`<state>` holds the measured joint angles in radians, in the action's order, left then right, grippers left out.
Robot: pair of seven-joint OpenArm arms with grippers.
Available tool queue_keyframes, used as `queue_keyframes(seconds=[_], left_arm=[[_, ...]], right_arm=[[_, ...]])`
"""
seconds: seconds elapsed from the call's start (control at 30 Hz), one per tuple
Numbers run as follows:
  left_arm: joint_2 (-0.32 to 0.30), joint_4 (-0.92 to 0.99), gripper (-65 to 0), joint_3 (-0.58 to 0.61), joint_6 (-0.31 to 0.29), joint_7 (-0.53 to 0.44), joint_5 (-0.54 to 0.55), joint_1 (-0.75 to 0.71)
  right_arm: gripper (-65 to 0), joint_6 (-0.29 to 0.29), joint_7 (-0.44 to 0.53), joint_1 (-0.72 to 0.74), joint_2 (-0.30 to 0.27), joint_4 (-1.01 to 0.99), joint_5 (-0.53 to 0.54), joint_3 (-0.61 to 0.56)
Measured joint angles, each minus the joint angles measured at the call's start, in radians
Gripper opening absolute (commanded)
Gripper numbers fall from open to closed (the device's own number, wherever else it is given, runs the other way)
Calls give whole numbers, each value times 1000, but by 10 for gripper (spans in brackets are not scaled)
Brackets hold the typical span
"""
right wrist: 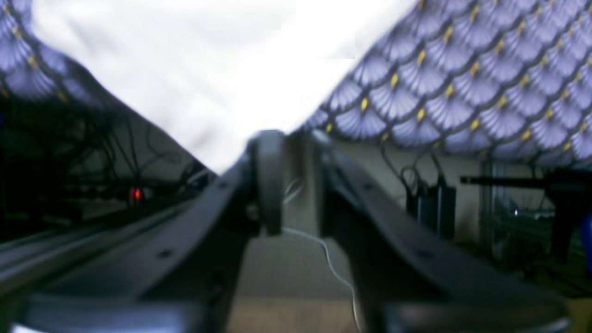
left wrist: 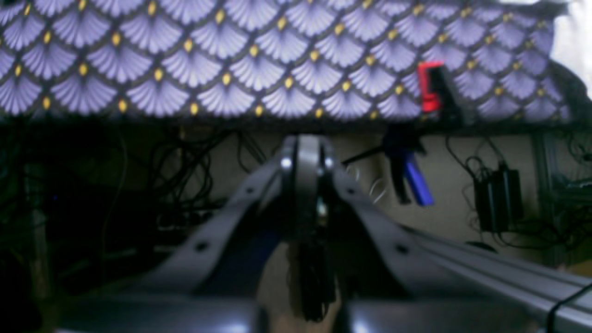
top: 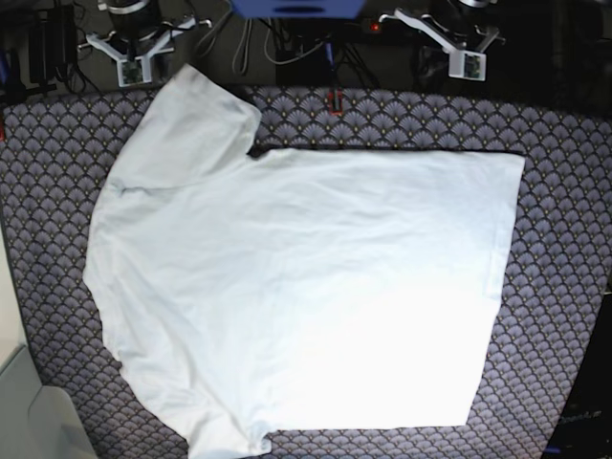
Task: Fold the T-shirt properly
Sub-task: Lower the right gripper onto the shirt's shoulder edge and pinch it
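I see the T-shirt point(top: 296, 287) spread flat on the patterned bench point(top: 564, 191), beyond both pincers. Left pincer point(left wrist: 305, 152) is pressed together, holding nothing. Right pincer point(right wrist: 289, 143) stands slightly spread, the sleeve just beyond its tips.

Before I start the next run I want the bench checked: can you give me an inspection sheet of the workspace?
Surface: table cover with a purple fan pattern.
Job's things: white T-shirt spread flat, one sleeve toward the right gripper's corner.
Clutter: red clip at the table edge.
Grippers: left gripper shut, empty; right gripper slightly open at the sleeve edge, not gripping.
Cables: tangled cables below the table edge.
Surroundings: black power bricks on the floor below the table.
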<state>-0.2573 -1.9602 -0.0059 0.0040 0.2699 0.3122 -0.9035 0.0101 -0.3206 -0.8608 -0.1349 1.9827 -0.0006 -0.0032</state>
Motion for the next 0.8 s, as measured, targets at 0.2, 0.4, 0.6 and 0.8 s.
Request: queue_keyframes(seconds=[0.2, 0.4, 0.6, 0.8], left_arm=[[2, 2, -645, -11, -1, 11, 0, 3], [3, 2, -482, -63, 4, 11, 0, 2], [3, 0, -202, -68, 0, 11, 0, -2], [3, -5, -154, -68, 0, 10, 0, 1]], right_arm=[[-382, 214, 5, 45, 5, 2, 50, 3], [-381, 237, 14, 63, -3, 3, 281, 99], [-381, 237, 14, 67, -23, -1, 309, 115], [-381, 237, 15, 100, -22, -38, 314, 114]])
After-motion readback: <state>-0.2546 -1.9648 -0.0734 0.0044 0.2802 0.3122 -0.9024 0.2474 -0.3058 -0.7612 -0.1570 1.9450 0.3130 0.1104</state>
